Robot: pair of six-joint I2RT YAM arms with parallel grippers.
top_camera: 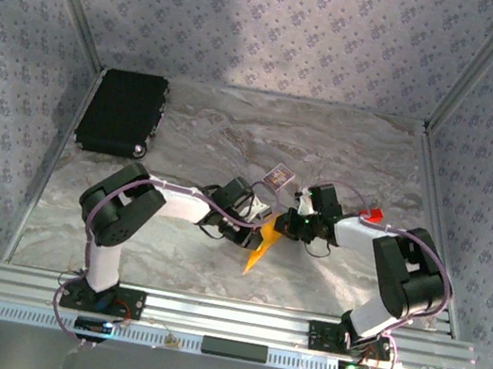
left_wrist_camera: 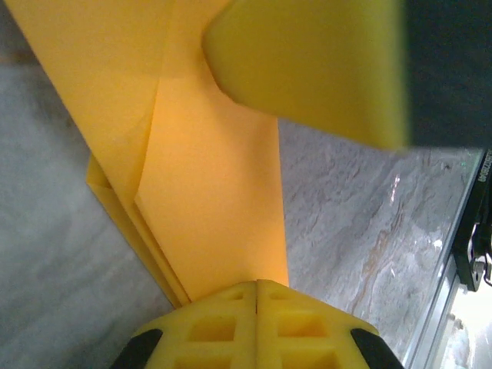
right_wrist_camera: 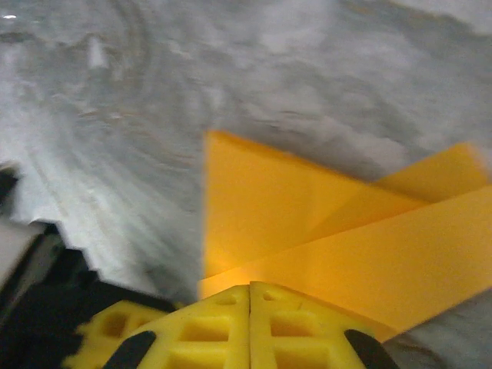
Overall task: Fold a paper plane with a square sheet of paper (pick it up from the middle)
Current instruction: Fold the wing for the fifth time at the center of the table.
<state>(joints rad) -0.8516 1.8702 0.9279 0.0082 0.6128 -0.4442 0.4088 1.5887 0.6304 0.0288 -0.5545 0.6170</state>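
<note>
The square sheet of paper is folded into a slim orange-yellow paper plane (top_camera: pixel 262 242), its point aimed at the near edge of the table. My left gripper (top_camera: pixel 259 212) is shut on the left edge of its middle; in the left wrist view the layered paper (left_wrist_camera: pixel 207 200) runs out from between the closed fingertips (left_wrist_camera: pixel 231 296). My right gripper (top_camera: pixel 289 223) is shut on the far end from the right. The right wrist view has creased flaps of the paper plane (right_wrist_camera: pixel 307 223) spreading out from its closed fingertips (right_wrist_camera: pixel 277 304). A right finger (left_wrist_camera: pixel 307 69) shows above the paper in the left wrist view.
A black case (top_camera: pixel 123 112) lies at the back left of the marble table (top_camera: pixel 168 247). A small purple-and-white card (top_camera: pixel 276 176) sits just beyond the grippers. A tiny red block (top_camera: pixel 373 215) is by the right arm. Patterned walls enclose the table.
</note>
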